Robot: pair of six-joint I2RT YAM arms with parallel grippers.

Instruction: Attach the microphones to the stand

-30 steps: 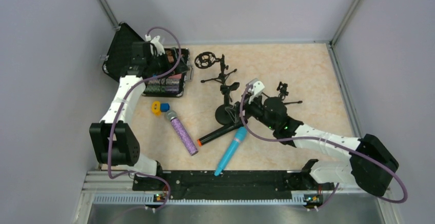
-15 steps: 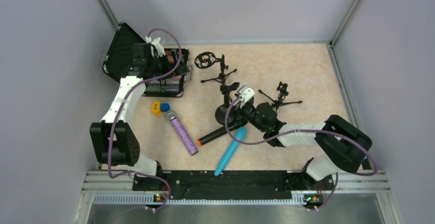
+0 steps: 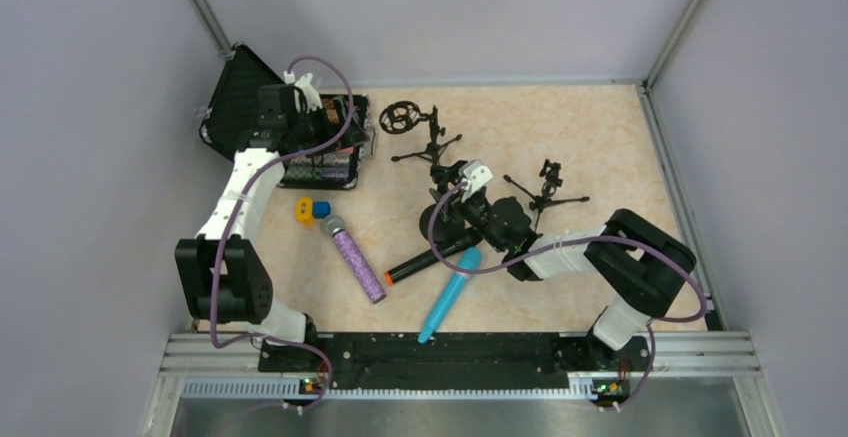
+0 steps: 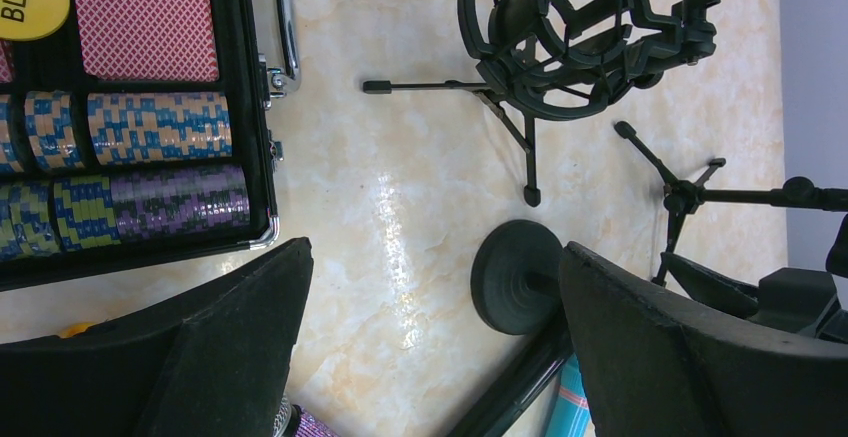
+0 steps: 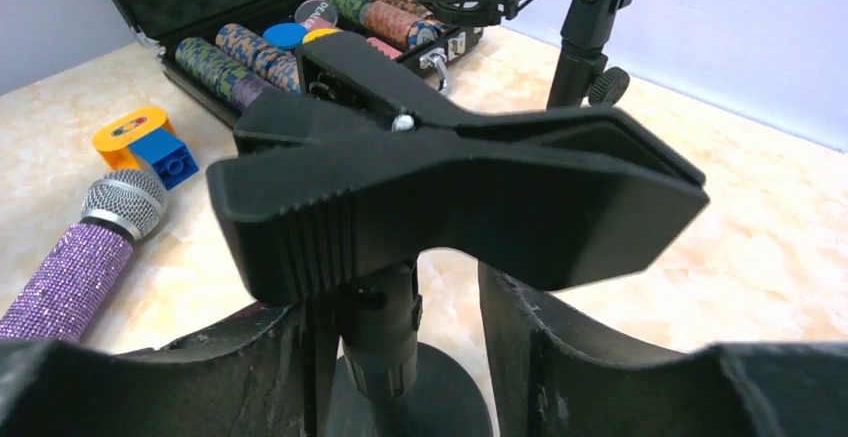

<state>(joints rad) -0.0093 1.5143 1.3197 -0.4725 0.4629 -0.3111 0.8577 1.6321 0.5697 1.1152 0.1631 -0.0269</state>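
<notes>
You set your right jaws astride the post [image 5: 372, 352] of the clip stand [image 5: 450, 197].
They stood apart, unclamped; left jaws gaped beside the chip case [image 4: 246, 87] at ten o'clock.

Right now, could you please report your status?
Left gripper open by the case. Right gripper open around the stand post. Microphones on table, none mounted.

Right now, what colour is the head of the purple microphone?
The head is silver mesh; the right wrist view shows it best.
</notes>
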